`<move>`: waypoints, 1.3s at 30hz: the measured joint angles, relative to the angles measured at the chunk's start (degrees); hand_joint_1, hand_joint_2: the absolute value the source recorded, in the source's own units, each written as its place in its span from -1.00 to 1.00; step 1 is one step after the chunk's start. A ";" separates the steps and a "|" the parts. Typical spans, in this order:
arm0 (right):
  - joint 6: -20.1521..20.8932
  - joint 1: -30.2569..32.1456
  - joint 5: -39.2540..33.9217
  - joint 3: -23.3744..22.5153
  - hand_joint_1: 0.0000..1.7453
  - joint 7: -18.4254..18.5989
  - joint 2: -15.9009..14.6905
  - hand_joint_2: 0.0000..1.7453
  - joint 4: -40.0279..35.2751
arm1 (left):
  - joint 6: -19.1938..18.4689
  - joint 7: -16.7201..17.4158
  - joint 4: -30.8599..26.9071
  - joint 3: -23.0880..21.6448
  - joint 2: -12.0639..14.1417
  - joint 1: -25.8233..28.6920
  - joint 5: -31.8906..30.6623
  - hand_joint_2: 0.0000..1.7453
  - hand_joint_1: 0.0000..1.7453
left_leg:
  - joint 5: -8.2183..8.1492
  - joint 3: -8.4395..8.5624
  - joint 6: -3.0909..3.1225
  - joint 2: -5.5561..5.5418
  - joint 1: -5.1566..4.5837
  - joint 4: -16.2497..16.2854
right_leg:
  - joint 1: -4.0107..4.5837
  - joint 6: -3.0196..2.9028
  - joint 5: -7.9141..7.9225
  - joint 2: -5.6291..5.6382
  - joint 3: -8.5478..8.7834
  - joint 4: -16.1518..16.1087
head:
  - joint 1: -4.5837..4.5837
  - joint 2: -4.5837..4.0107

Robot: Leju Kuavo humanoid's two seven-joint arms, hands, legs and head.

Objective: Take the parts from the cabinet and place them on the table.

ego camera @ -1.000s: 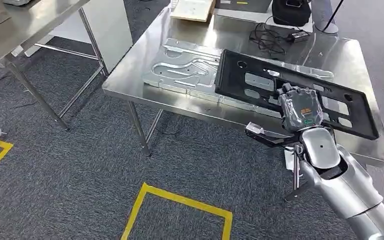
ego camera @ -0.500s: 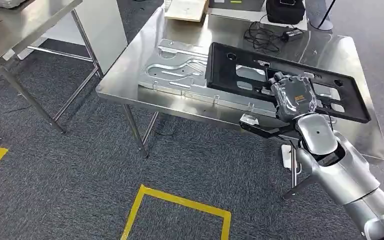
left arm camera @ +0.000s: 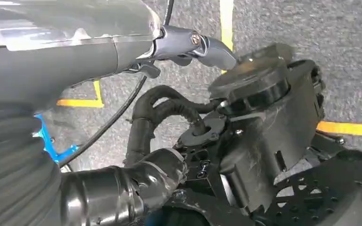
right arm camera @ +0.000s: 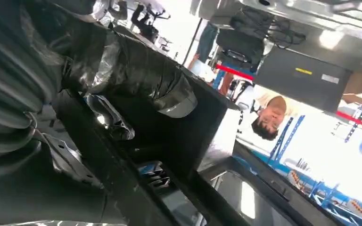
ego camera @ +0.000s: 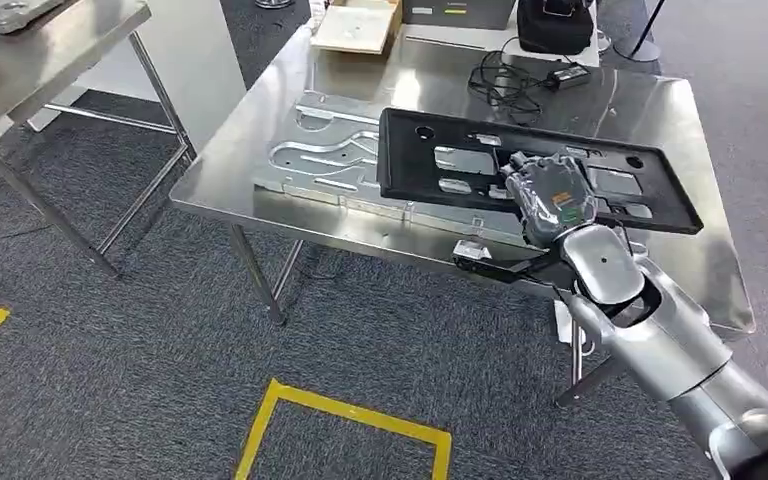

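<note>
Our right hand [ego camera: 552, 203] grips the black frame [ego camera: 430, 160] over the counter [ego camera: 260, 150] near its front edge. We'd lower it flat before letting go, beside the metal plate [ego camera: 310, 160].

Right hand [ego camera: 550, 200]: fingers hidden under the black panel [ego camera: 430, 165] it grips, near the table's [ego camera: 260, 150] front edge. Stamped metal plate [ego camera: 315, 150]: its right part covered by the black panel. Cardboard box [ego camera: 360, 25] and black case [ego camera: 555, 25], far edge of the table: cut off by the picture's top edge. Left hand [left arm camera: 122, 193]: black wrapping, one dark grey finger bare and stretched out. Person [right arm camera: 268, 115]: partly hidden behind the dark grey box.
</note>
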 joint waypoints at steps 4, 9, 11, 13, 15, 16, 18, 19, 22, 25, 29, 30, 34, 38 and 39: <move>0.44 -0.16 -0.28 1.42 1.00 -0.07 0.57 1.00 0.79 | -0.53 -0.15 -0.22 0.31 0.04 0.02 0.18 1.00 -1.00 | -2.02 -0.81 -1.99 -0.08 -0.45 2.07 | 0.81 -3.94 -3.78 1.24 -1.17 3.93 | -0.26 0.00; 0.94 -1.35 -0.63 4.09 1.00 -0.04 1.29 1.00 1.16 | -1.53 -0.72 -0.24 0.68 0.02 -0.21 0.13 1.00 -1.00 | -7.63 -7.35 -0.93 -0.41 -0.93 14.82 | 2.30 -6.22 -5.05 1.72 -0.25 4.05 | -0.59 0.00; 0.96 -1.37 -0.76 4.37 1.00 -0.04 1.31 1.00 1.24 | -1.53 -0.79 -0.22 0.68 0.04 -0.18 0.11 1.00 -1.00 | -8.47 -9.23 -0.70 -0.43 -1.25 17.65 | 2.57 -6.37 -5.14 1.71 -0.14 4.02 | -0.57 0.00; 0.96 -1.37 -0.83 4.41 1.00 -0.04 1.33 1.00 1.29 | -1.55 -0.79 -0.24 0.68 0.02 -0.17 0.11 1.00 -1.00 | -8.63 -9.63 -0.65 -0.43 -1.33 18.25 | 2.64 -6.40 -5.16 1.72 -0.11 4.01 | -0.55 0.00; 0.94 -1.47 -1.68 5.88 1.00 -0.26 1.53 1.00 1.81 | -1.31 -1.05 -0.24 0.63 0.02 0.08 0.64 1.00 -1.00 | -4.30 -14.54 2.70 -0.73 -3.88 20.41 | 4.62 -7.55 -6.12 2.03 1.20 3.91 | -0.55 0.00; 0.94 -1.82 -1.88 6.25 1.00 -0.31 1.53 1.00 2.01 | -1.29 -1.05 -0.24 0.63 0.04 0.21 0.70 1.00 -1.00 | 1.52 -12.11 5.63 -1.20 -5.59 12.06 | 5.59 -7.88 -6.57 2.20 2.08 3.66 | -0.55 0.00; 0.92 -2.08 -1.88 6.51 1.00 -0.31 1.60 1.00 2.23 | -1.18 -1.03 -0.24 0.68 0.07 0.48 0.70 1.00 -1.00 | 2.39 -10.23 8.65 -1.54 -6.48 7.83 | 6.14 -7.76 -6.93 2.35 2.66 3.09 | -0.37 0.00; 0.92 -2.18 -1.90 6.62 1.00 -0.31 1.60 1.00 2.43 | -1.18 -1.14 -0.37 0.66 0.07 0.70 0.81 1.00 -1.00 | 2.36 -9.71 8.52 -1.53 -6.73 6.86 | 5.47 -7.44 -6.81 2.54 2.76 2.64 | -0.46 0.00; 0.90 -2.53 -2.05 6.75 1.00 -0.46 1.57 1.00 2.51 | -1.24 -1.14 -0.39 0.61 0.04 0.81 1.07 1.00 -1.00 | 3.17 -7.98 7.89 -1.41 -6.33 3.94 | 5.73 -6.67 -6.76 2.54 3.96 1.28 | -0.59 0.00; 0.85 -3.50 -2.14 6.78 1.00 -0.46 1.47 1.00 2.86 | -1.31 -1.20 -0.39 0.61 0.00 0.82 1.27 1.00 -1.00 | 3.29 -6.05 6.72 -1.18 -6.00 2.03 | 5.06 -5.97 -10.25 1.60 0.22 8.65 | -0.53 0.00; 0.79 -3.21 -2.60 7.04 1.00 -0.63 1.31 1.00 3.45 | -1.14 -1.12 -0.39 0.44 -0.02 0.86 1.84 1.00 -1.00 | 1.66 -4.67 5.77 -1.14 -5.89 2.48 | 4.11 -4.75 -9.46 1.28 -5.83 15.90 | -0.53 0.00; 0.74 -3.22 -2.73 7.04 1.00 -0.63 1.16 1.00 3.52 | -1.07 -1.03 -0.39 0.26 -0.02 0.87 1.90 1.00 -1.00 | 1.12 -4.18 5.60 -1.14 -5.83 2.80 | 3.93 -4.58 -6.44 1.12 -4.48 12.20 | -0.53 0.00; 0.35 -3.47 -2.95 7.17 1.00 -0.68 0.61 1.00 3.58 | -0.48 -0.83 -0.39 -0.37 -0.02 1.10 2.41 1.00 -1.00 | -0.94 -3.57 4.25 -1.11 -6.02 4.03 | 4.58 -5.90 -3.18 0.26 0.11 2.31 | -0.55 0.00; 0.37 -3.44 -2.95 7.21 1.00 -0.59 0.72 1.00 3.37 | -0.59 -0.30 -0.59 -0.52 0.00 1.25 3.24 1.00 -1.00 | -2.05 -3.33 3.01 -0.74 -5.86 4.49 | 4.00 -7.00 -3.43 0.75 0.83 1.49 | -0.51 0.00; 0.39 -3.51 -2.93 7.26 1.00 -0.57 0.89 1.00 3.28 | -0.68 -0.22 -0.66 -0.50 0.00 1.39 3.43 1.00 -1.00 | -3.21 -4.32 2.63 -0.91 -5.84 6.87 | 3.90 -7.50 -3.71 0.76 1.26 1.24 | -0.57 0.00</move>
